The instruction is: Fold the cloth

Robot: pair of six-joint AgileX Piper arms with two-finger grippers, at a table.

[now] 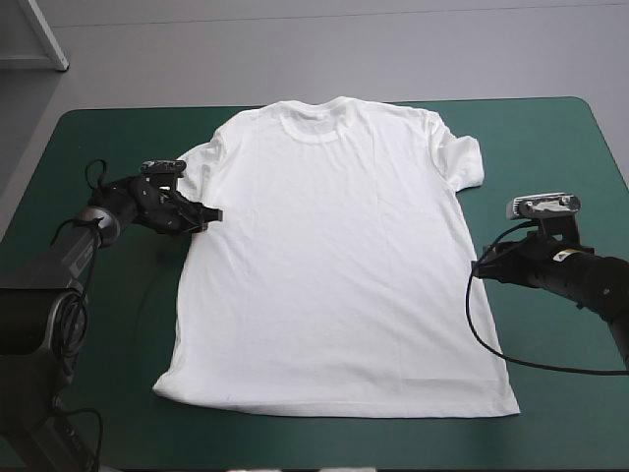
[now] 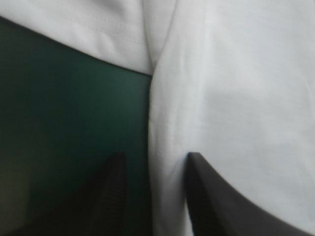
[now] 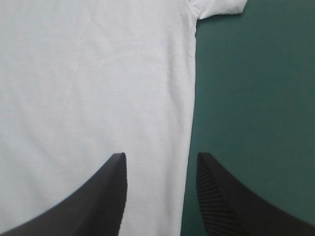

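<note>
The white T-shirt [image 1: 334, 256] lies spread flat in the middle of the table, collar toward the far edge and hem toward the near edge. My left gripper [image 1: 208, 212] sits low at the shirt's left side seam, just below the left sleeve [image 2: 88, 24]. In the left wrist view this gripper [image 2: 156, 158] is open, and the shirt's side edge [image 2: 162, 147] runs between its fingers. My right gripper [image 1: 479, 265] is at the right side edge, below the right sleeve [image 3: 221, 7]. It [image 3: 161, 157] is open too, held well above the shirt's edge [image 3: 182, 162].
Bare teal-green cover [image 1: 108, 324] shows left of the shirt, and more cover [image 1: 550, 147] shows to its right. A narrow strip of cover runs along the near edge below the hem. The collar lies close to the table's far edge.
</note>
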